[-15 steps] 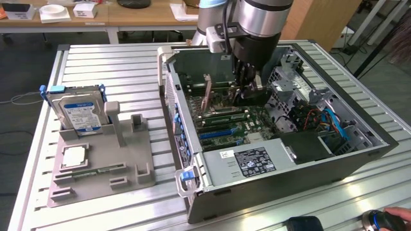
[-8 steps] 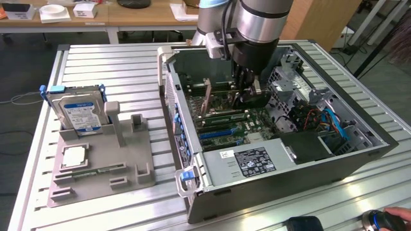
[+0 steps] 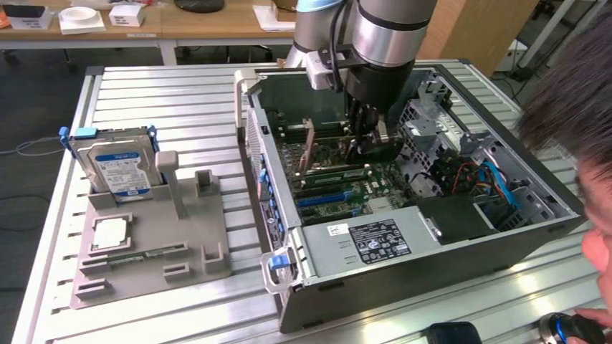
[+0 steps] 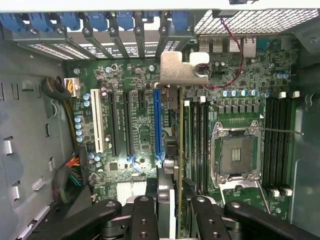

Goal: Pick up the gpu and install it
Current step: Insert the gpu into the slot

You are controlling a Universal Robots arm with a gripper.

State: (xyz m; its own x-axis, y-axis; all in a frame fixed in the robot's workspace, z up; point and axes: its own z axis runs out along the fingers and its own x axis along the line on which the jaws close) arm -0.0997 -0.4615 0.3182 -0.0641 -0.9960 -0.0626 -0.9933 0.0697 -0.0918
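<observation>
Hanging on edge inside the open computer case [image 3: 431, 287], upper centre of the exterior view, the gpu [image 4: 176, 125] sat clamped by the gripper [image 4: 173, 220] — its silver bracket [image 4: 181, 67] above the motherboard [image 4: 140, 125], beside the blue slot [image 4: 157, 125]. Print on the hard drive [image 3: 120, 168] label and the power supply [image 3: 421, 218] sticker was too small to read.
</observation>
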